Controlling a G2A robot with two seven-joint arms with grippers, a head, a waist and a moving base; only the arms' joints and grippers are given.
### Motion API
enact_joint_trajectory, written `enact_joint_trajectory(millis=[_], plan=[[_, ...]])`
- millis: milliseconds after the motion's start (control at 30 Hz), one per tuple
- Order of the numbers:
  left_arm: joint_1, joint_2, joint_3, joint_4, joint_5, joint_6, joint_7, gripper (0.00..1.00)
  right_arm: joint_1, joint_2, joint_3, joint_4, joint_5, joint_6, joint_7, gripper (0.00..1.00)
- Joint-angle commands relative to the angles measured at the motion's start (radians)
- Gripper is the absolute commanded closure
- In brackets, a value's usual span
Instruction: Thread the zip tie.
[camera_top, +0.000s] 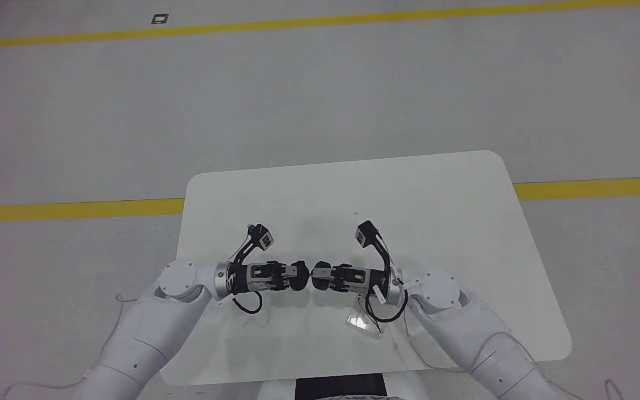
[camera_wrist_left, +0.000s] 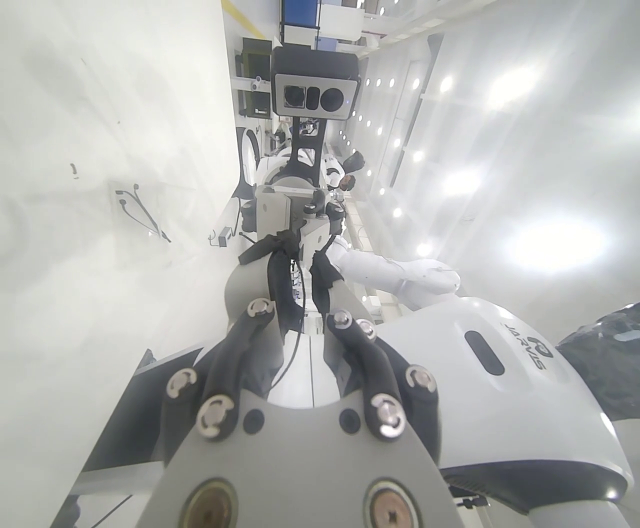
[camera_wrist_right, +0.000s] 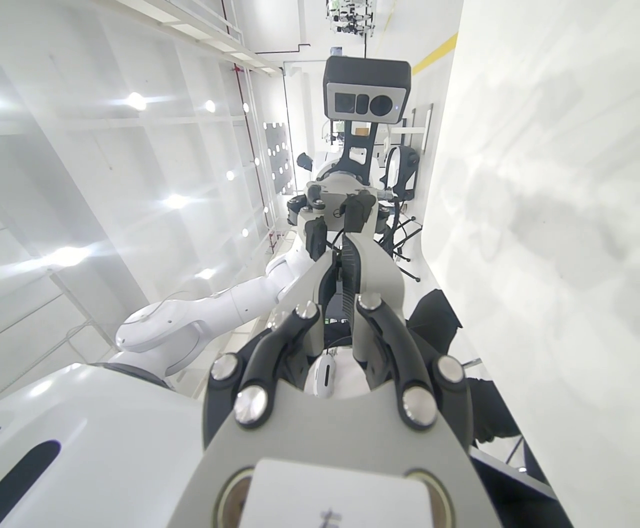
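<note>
Both arms lie low over the white counter (camera_top: 450, 200), forearms stretched level toward each other, so that the left gripper (camera_top: 303, 274) and the right gripper (camera_top: 322, 275) meet tip to tip. The meeting point is near the clear bag (camera_top: 365, 322), just off it toward the counter's middle. The right arm's wrist hangs almost over the bag; the left arm stands on the far side of the meeting point from it.

The left fingers (camera_wrist_left: 272, 285), wrapped in black, are nearly shut, and a thin black strand (camera_wrist_left: 296, 330) runs through the gap between them; whether it is a zip tie cannot be told. The right fingers (camera_wrist_right: 351, 260) are drawn close, with a narrow slit between the ribbed pads, and what they pinch, if anything, is not clear.

Black zip ties (camera_wrist_left: 142, 212) lie inside the bag, flat on the counter.
</note>
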Motion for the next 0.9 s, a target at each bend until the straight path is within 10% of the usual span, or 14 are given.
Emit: enact_joint_trajectory(millis=[0,833,867], plan=[[-0.001,0.0,0.001,0.002,0.0,0.0,0.001,0.89,0.0,0.0,-0.001,0.0,-0.001,0.0,-0.001,1.0],[-0.011,-0.002,0.014,0.011,0.0,0.0,-0.009,1.0,0.006,0.001,-0.011,0.002,0.003,0.003,-0.003,1.0],[-0.01,-0.002,0.013,0.011,-0.001,0.0,-0.009,1.0,0.004,0.002,-0.01,0.003,0.006,0.003,-0.005,0.67]])
